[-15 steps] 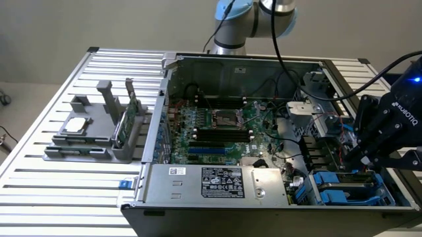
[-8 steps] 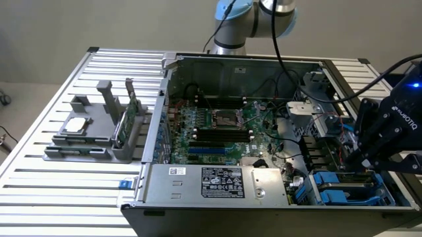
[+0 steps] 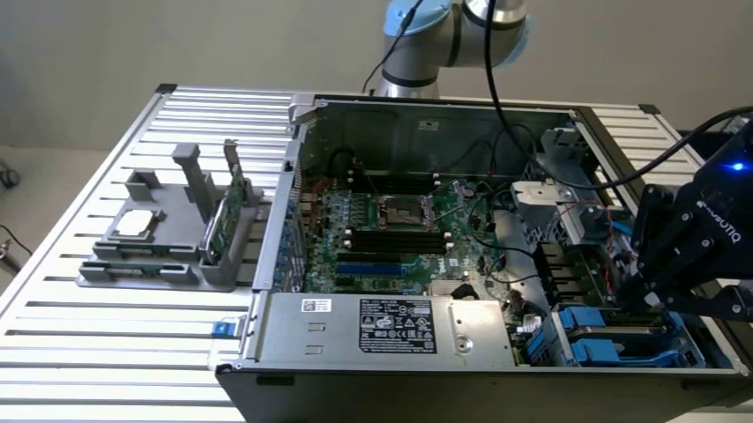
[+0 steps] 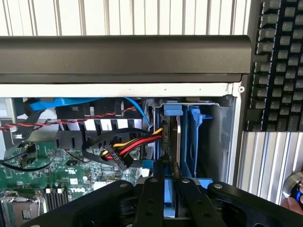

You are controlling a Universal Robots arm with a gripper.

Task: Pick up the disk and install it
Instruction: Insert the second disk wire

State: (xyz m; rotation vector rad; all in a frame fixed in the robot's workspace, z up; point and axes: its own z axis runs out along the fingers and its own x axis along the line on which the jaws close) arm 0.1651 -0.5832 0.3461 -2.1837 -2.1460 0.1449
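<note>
A: Where the gripper [image 3: 654, 298] sits low over the drive bay [image 3: 618, 339], at the case's corner on the exterior view's right, what are the jaws doing?

B: Wrist view: both fingers [image 4: 154, 198] nearly together, clamped on the disk [image 4: 170, 142], which stands on edge between them. Blue carrier frame down in the bay slot; a second blue carrier [image 4: 196, 137] just beside it.

A: Cables?

B: Red-yellow-black power bundle [image 4: 130, 146] ends near the disk; a blue cable [image 4: 61, 101] runs along the case wall.

A: Further out?

B: Motherboard [image 3: 394, 229] mid-case, power supply [image 3: 389, 328] at the near edge. Grey fixture [image 3: 176, 233] on the slatted table [image 3: 94, 348], well apart. Keyboard [image 4: 277, 61] beyond the case.
</note>
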